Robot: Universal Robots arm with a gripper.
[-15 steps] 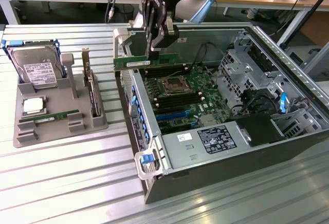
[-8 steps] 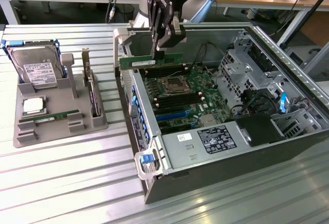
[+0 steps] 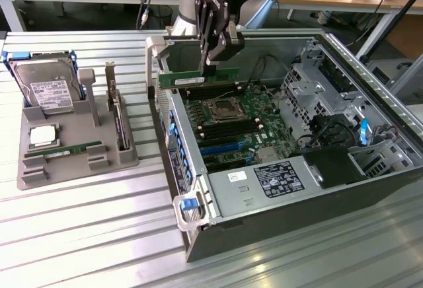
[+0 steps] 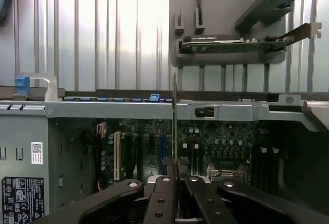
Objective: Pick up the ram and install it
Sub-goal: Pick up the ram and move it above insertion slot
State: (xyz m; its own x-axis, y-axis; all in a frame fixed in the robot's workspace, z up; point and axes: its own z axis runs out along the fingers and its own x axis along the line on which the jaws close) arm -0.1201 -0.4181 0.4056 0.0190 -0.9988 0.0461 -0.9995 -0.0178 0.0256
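My gripper (image 3: 210,62) is shut on the ram (image 3: 198,77), a long green stick held level by its upper edge. It hangs just above the black memory slots (image 3: 206,92) at the far edge of the motherboard (image 3: 232,124) inside the open computer case (image 3: 277,185); I cannot tell whether it touches a slot. In the wrist view the ram (image 4: 175,121) appears edge-on as a thin strip running out from between the black fingers (image 4: 160,198) of the gripper (image 4: 176,185), with the motherboard (image 4: 216,142) beyond it.
On the exterior view's left a grey fixture tray (image 3: 39,172) carries a hard drive (image 3: 46,93), a silver CPU (image 3: 43,136), another green stick (image 3: 66,149) and an upright expansion card (image 3: 119,119). The CPU socket (image 3: 221,108) sits mid-board. Drive cages and cables (image 3: 330,113) crowd the case's right.
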